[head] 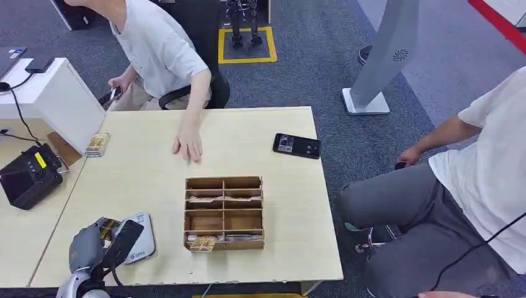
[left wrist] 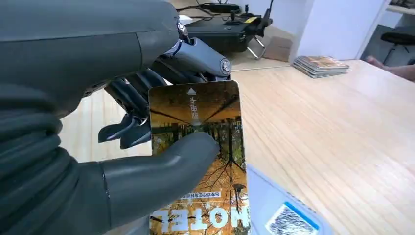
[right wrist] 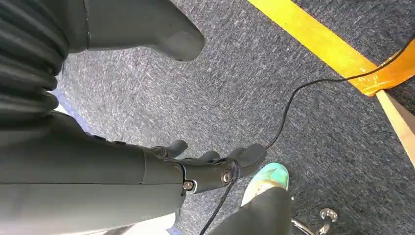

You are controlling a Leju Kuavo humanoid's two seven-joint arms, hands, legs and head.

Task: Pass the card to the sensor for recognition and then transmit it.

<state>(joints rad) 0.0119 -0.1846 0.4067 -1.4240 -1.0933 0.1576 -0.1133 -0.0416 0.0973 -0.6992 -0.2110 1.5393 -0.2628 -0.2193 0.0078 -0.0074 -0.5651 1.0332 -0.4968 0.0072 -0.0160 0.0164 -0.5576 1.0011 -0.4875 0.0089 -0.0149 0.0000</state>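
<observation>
- Lower left of the head view: left hand (head: 102,248) raised over the near table corner, pinching a hotel card (head: 109,228) between thick grey thumb and darker fingers.
- Left wrist view: card (left wrist: 198,156) printed with orange autumn trees and the word "HOTEL", thumb (left wrist: 161,171) pressed across its face, dark fingers (left wrist: 129,115) behind it.
- Just beneath the card, lying flat on the pale wooden table (head: 291,248): a light grey card sensor (head: 139,239) with a blue-edged label; same sensor in the wrist view (left wrist: 284,215).
- Right wrist view: right hand (right wrist: 210,169) hanging over grey carpet, empty, fingers relaxed and spread, thumb apart from them.
- Centre of the head view: wooden organiser box (head: 224,213) with several compartments, cards lying in some, one card leaning at its near edge.
- Farther back, right of centre: black phone (head: 296,146) flat on the table.
- Far left edge: small stack of cards (head: 97,144); beside it on the neighbouring desk, a black device (head: 28,177).
- Top of the frame: seated person's hand (head: 188,146) resting palm down on the table.
- Right side: another seated person in grey trousers (head: 434,217).
</observation>
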